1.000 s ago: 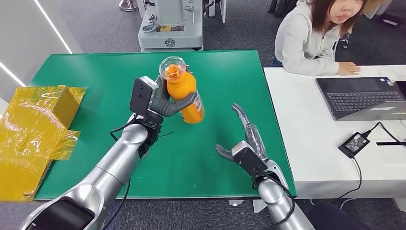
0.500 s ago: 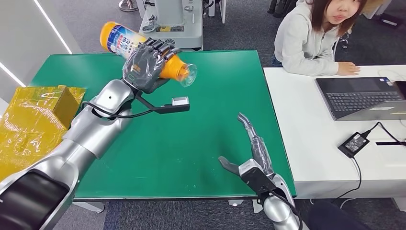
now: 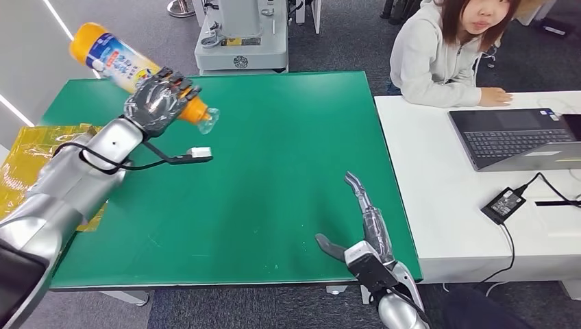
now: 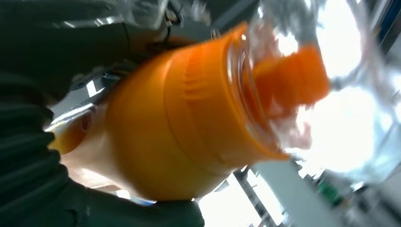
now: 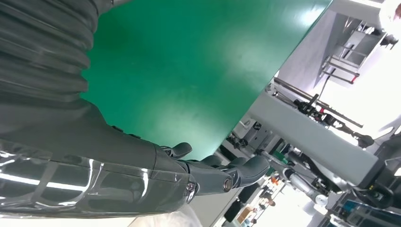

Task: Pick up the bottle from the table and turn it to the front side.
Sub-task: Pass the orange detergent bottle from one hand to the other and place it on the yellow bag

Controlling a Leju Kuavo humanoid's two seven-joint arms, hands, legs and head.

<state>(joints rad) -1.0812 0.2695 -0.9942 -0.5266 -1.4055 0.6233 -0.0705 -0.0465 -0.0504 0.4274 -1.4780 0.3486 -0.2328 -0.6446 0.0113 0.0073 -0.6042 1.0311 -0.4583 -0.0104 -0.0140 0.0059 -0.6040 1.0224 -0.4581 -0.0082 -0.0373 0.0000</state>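
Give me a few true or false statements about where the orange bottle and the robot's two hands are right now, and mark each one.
1. The left hand holds the orange bottle above the green table. True.
2. The bottle stands upright on the table. False: it is lifted and tilted, its clear cap end pointing down toward the table.
3. The right hand holds a second bottle. False: it holds nothing, fingers apart.
4. A person sits by the white desk with a laptop. True.
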